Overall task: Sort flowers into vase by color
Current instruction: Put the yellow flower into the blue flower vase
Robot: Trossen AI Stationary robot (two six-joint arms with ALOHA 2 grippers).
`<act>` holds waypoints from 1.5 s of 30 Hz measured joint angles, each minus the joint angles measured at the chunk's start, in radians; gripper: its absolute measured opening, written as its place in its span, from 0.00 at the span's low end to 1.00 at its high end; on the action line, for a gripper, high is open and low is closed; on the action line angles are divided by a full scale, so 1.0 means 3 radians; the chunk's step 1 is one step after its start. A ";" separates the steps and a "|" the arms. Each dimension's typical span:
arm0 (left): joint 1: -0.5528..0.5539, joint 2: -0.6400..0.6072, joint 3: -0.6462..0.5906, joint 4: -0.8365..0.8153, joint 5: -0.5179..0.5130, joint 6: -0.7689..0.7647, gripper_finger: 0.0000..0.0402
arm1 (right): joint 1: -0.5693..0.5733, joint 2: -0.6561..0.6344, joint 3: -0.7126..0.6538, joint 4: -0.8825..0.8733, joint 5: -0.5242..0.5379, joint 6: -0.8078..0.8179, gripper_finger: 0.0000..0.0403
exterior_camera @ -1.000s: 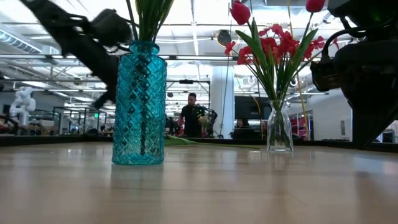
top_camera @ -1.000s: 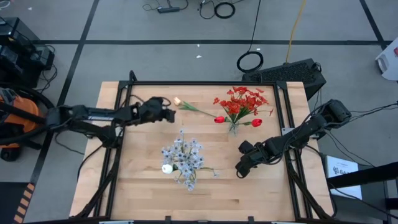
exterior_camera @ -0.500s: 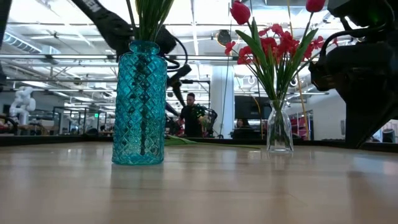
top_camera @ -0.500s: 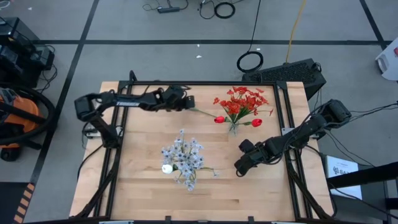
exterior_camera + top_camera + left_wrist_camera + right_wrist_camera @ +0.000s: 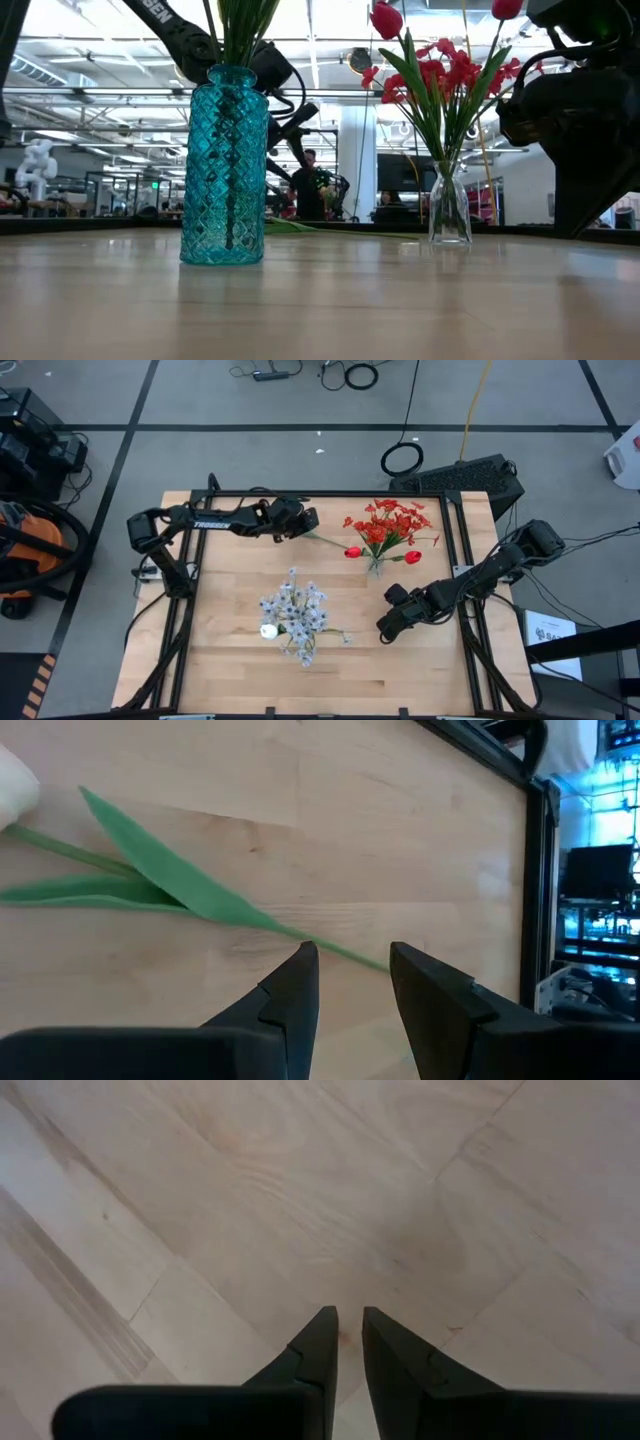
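The left gripper's (image 5: 352, 982) jaws are held apart, well above the green stem (image 5: 340, 954) of a cream tulip (image 5: 322, 539) lying flat near the table's (image 5: 230, 600) far edge. The right gripper's (image 5: 349, 1342) jaws are seen nearly together, empty, low over bare wood. Red flowers (image 5: 385, 526) are seen in the clear vase (image 5: 449, 212), pale sprays (image 5: 293, 610) in the teal vase (image 5: 225, 170).

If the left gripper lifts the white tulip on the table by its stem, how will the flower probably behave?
The white tulip has a thin stem, so it will probably bend and droop beyond the left gripper. It looks light, so lifting should be easy. The stem lies flat on the table well below the open fingers, so it may slip or roll when pinched.
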 joint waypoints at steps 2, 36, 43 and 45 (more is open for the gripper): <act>0.0000 0.0000 0.0000 0.0064 -0.0001 0.0000 0.33 | 0.0000 0.0000 0.0000 0.0001 0.0000 0.0000 0.11; -0.0251 0.0219 0.0033 0.0055 -0.0138 -0.1326 0.47 | 0.0000 0.0000 0.0000 0.0089 -0.0008 -0.0681 0.11; -0.0356 0.0678 0.0524 -0.0422 -0.0201 -0.1748 0.47 | 0.0000 0.0000 0.0000 0.0104 0.0002 -0.0948 0.11; -0.0341 0.0793 0.0722 -0.0514 -0.0221 -0.1751 0.47 | 0.0000 0.0001 -0.0001 0.0104 0.0004 -0.0973 0.11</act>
